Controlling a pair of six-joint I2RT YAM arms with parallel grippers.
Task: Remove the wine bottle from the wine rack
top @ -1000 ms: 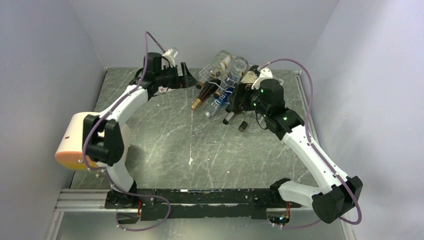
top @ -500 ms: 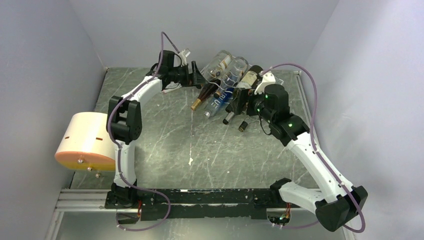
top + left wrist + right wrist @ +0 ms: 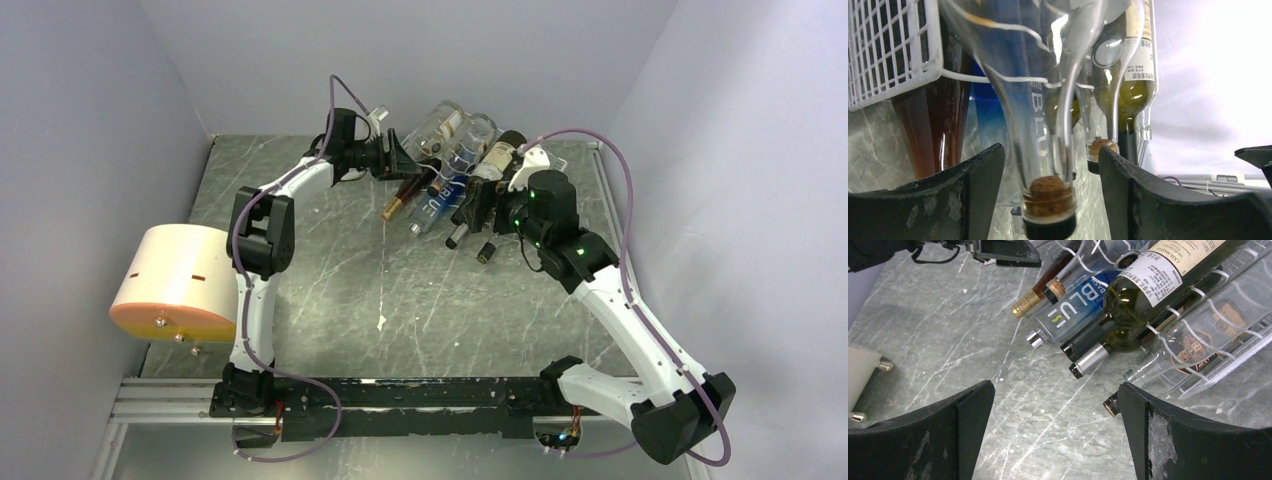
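The white wire wine rack [image 3: 893, 50] stands at the back of the table and holds several bottles with their necks pointing down toward me. My left gripper [image 3: 1050, 150] is open. The corked neck of a clear bottle [image 3: 1050, 210] shows between its fingers without touching them. In the top view the left gripper [image 3: 397, 158] is at the rack's left side, beside a brown bottle [image 3: 405, 190]. My right gripper [image 3: 1055, 386] is open and empty, hovering over bare table in front of the bottle necks. It also shows in the top view [image 3: 478, 208].
A blue bottle [image 3: 1068, 315], a green bottle with a cream label [image 3: 1148, 280] and a clear labelled bottle [image 3: 1198, 340] lie side by side in the rack. A cream cylinder [image 3: 175, 280] stands at the left wall. Grey walls close in the table.
My left arm has stretched out and its gripper has moved right, up to the bottle necks. My right gripper has hardly moved. The bottles have not moved.
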